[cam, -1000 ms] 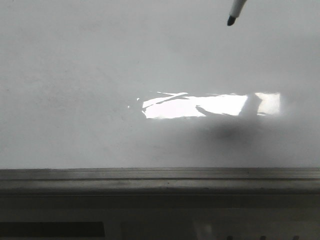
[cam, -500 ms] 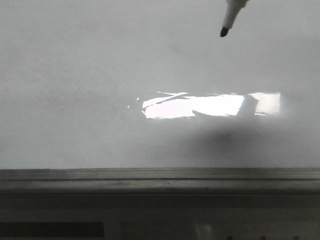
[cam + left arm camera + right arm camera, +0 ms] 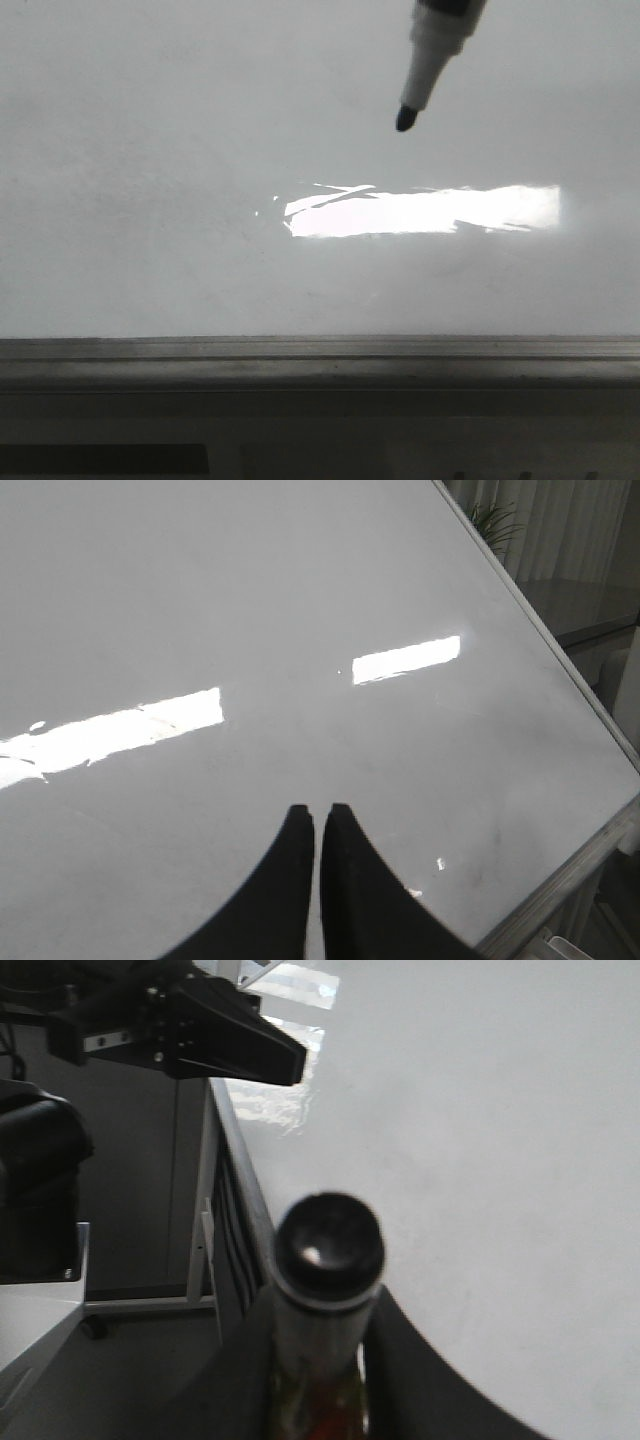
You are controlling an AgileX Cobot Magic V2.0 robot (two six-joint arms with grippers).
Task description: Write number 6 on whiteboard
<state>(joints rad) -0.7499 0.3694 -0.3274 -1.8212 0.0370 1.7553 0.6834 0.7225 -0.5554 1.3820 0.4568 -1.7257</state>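
Observation:
The whiteboard fills the front view, glossy white with a bright glare. No number 6 or any ink shows on it. A marker with a white neck and dark tip reaches in from the top right, tip above the glare. I cannot tell whether the tip touches the board. My right gripper is shut on the marker, seen end-on over the board. My left gripper is shut and empty, over the board.
A grey metal edge rail runs along the board's near side and also shows in the left wrist view. A black arm part hangs by the board's edge in the right wrist view. A dark floor and a frame lie beyond that edge.
The marker has come down and to the left in the front view, so more of its neck shows. The dark shadow across the glare's right part has gone.

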